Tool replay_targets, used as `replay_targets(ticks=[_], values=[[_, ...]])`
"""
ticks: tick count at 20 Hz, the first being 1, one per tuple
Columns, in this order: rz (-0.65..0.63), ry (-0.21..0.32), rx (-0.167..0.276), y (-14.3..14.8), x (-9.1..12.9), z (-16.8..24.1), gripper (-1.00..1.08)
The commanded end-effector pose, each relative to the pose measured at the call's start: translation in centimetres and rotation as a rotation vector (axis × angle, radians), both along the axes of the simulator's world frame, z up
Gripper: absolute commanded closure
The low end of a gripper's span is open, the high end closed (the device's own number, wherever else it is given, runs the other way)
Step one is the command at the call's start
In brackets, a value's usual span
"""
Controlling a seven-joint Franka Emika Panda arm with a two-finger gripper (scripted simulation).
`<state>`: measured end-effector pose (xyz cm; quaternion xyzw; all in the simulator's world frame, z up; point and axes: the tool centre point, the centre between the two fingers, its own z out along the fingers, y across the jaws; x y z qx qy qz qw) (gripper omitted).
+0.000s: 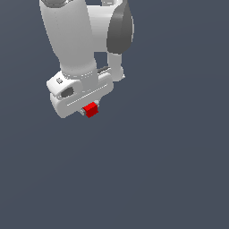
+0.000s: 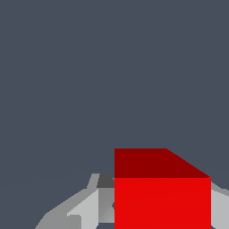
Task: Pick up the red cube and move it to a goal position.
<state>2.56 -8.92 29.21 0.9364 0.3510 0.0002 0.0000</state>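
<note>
Glossy white robot arm [image 1: 67, 31] with grey joint cap entering from the upper left of the exterior frame, white end effector [image 1: 90, 110] beneath it, fingers pinching the small matte bright-red cube [image 1: 91, 109], cube upper left of centre against a plain slate-blue background
</note>
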Motion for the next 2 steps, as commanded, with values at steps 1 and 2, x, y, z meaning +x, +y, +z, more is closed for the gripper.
replay_targets(ticks=[1, 2], values=[[0.000, 0.000, 0.000, 0.02, 0.04, -0.04, 1.08], [0.000, 0.000, 0.000, 0.02, 0.04, -0.07, 1.08]])
